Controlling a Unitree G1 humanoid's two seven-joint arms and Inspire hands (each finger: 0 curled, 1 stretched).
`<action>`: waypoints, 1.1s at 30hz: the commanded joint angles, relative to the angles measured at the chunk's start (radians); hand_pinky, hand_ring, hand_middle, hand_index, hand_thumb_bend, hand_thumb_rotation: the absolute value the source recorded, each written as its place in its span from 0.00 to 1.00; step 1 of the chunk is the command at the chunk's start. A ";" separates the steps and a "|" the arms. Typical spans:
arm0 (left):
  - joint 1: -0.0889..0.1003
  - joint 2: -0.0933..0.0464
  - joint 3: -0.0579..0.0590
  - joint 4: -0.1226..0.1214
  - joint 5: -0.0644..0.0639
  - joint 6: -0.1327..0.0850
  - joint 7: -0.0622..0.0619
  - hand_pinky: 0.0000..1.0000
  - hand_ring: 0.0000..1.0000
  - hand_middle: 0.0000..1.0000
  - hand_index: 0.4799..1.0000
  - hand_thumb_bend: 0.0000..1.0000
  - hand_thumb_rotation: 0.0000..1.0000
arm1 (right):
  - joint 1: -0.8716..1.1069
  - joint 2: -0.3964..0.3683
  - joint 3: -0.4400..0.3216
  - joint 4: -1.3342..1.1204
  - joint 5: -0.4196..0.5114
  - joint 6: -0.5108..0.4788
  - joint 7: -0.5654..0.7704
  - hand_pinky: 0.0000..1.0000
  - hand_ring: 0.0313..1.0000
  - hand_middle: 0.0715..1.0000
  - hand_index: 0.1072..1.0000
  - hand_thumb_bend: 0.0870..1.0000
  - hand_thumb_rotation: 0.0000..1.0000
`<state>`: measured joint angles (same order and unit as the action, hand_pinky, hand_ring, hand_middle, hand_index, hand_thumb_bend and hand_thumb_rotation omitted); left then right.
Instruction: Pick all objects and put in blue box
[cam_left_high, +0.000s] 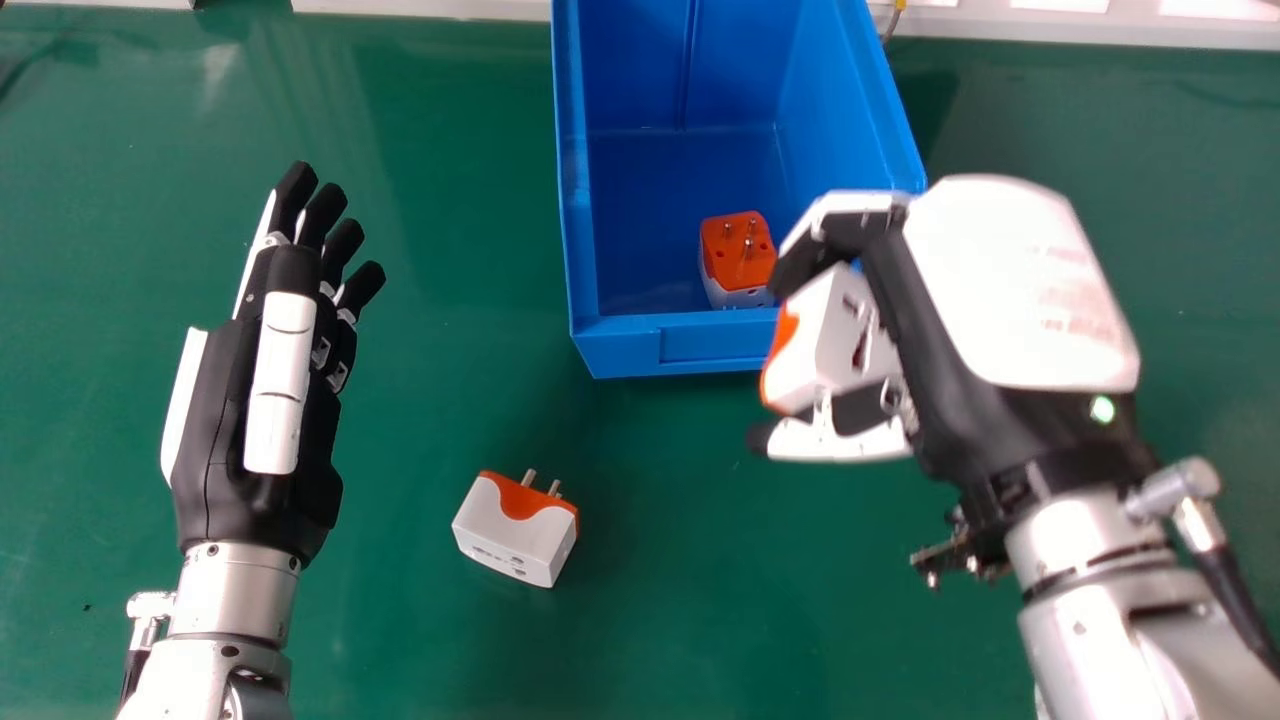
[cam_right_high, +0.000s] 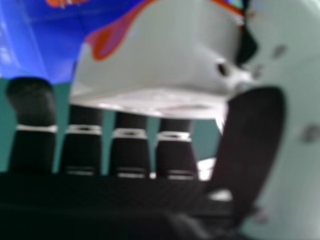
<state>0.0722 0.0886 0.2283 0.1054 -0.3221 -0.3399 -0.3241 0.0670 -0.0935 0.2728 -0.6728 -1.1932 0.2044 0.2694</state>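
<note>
On the bench (cam_left_high: 700, 620), with the blue box (cam_left_high: 615, 347) set beyond the right hand (cam_left_high: 935, 350), one plug adapter (cam_left_high: 735, 252) is already boxed, a second adapter (cam_left_high: 822, 335) is clamped between fingers and thumb, and a third adapter (cam_left_high: 520, 535) is left to be collected, left of that hand.

The left hand (cam_left_high: 285, 380) points forward, fingers straight. The right hand (cam_left_high: 1010, 290) is angled inward, its fingers curled.

A glossy green tabletop (cam_left_high: 450, 300) runs back to white framing (cam_left_high: 1080, 28).
</note>
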 joint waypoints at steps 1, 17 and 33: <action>-0.002 -0.002 -0.002 -0.010 -0.002 -0.021 -0.004 0.94 0.97 0.97 0.92 0.76 0.81 | -0.083 0.011 -0.015 0.001 -0.006 -0.005 -0.021 0.21 0.25 0.36 0.43 0.47 0.00; 0.002 -0.010 -0.005 -0.011 -0.012 -0.019 -0.001 0.94 0.97 0.98 0.93 0.78 0.80 | -0.403 -0.037 -0.009 0.386 0.080 -0.040 -0.140 0.22 0.27 0.37 0.44 0.47 0.00; -0.022 -0.010 -0.003 0.051 0.009 -0.066 0.009 0.94 0.97 0.98 0.93 0.79 0.78 | -0.735 -0.167 0.105 1.228 0.165 -0.319 -0.697 0.23 0.32 0.40 0.45 0.47 0.00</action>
<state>0.0592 0.0828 0.2225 0.1565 -0.3151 -0.3802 -0.3150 -0.6068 -0.2467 0.3654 0.5312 -1.0326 -0.0934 -0.3735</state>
